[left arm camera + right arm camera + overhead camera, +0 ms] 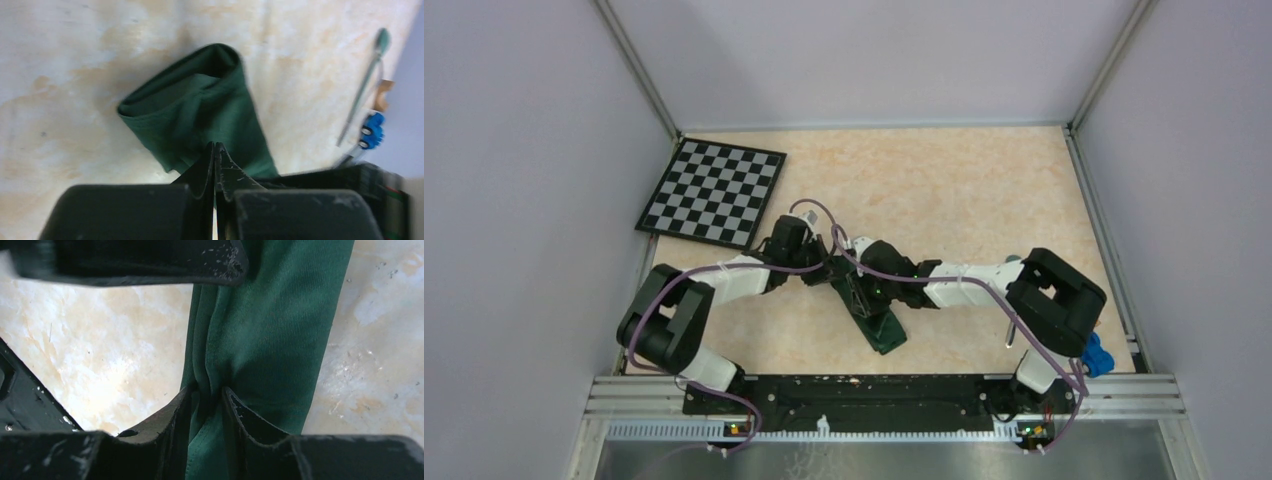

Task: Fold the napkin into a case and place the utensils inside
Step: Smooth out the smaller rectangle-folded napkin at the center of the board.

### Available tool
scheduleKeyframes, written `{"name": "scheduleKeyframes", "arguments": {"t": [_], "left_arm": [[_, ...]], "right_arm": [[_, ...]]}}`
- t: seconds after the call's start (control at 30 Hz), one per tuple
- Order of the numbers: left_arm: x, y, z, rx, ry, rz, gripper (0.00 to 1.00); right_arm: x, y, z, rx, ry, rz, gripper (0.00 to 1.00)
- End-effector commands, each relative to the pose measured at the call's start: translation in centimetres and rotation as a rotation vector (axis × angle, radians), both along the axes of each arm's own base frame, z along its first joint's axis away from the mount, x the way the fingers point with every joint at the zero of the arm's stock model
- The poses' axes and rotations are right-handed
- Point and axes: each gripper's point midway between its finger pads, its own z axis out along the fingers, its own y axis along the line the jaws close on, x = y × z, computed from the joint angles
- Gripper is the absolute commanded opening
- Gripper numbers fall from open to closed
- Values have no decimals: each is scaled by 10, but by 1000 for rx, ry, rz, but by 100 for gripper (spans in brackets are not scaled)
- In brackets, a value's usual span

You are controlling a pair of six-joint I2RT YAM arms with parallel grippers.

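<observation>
**Both end effectors on folded green case, mid-desk**

The case [885,331] lies on the desk [944,190] near the centre. It is a long narrow dark green strip running diagonally toward the near edge, between the two arms.

The left end effector [215,148] is clenched, fingers pressed flat together with the tips at the edge of the cloth. I cannot tell whether any fabric is caught. In the left wrist view the far end of the case is a rounded, open fold.

The right end effector [207,399] has its fingers part way apart, straddling a bunched ridge of the case. The cloth touches both inner faces. I cannot tell whether it is gripped or let go.

A utensil with a teal head [370,74] lies well apart from the case at the right side of the desk, beside a blue toy car [372,131] and a small tan wooden piece [384,95]. The checkered board [712,192] sits at the far left corner, clear of the cloth.
</observation>
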Motion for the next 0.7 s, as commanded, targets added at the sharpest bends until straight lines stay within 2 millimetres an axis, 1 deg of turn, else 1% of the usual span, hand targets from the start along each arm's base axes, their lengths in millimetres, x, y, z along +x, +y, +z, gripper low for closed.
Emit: {"name": "scheduleKeyframes", "arguments": {"t": [0.0,0.07,0.13,0.23,0.33,0.4,0.5,0.57,0.67], "left_arm": [[15,12,-25,126,-17,7,0],[15,19,-34,171,-16,7,0],[14,24,-40,206,-14,3,0],[16,30,-43,241,-30,5,0],[15,31,-43,244,-32,5,0],[15,29,-44,235,-29,0,0],[14,28,-47,234,-22,-1,0],[14,28,-51,239,-19,-3,0],[15,28,-55,242,-13,-8,0]], "right_arm": [[-1,-2,21,51,-1,-14,29],[-4,-7,28,51,10,-30,32],[-7,-9,39,78,22,-44,35],[-13,-7,58,144,42,-47,39],[-15,-4,58,208,99,-53,40],[-16,-3,50,240,137,-59,39],[-25,-9,30,227,194,-65,31],[-36,-18,17,219,227,-67,28],[-48,-37,-3,172,247,-90,28]]}}
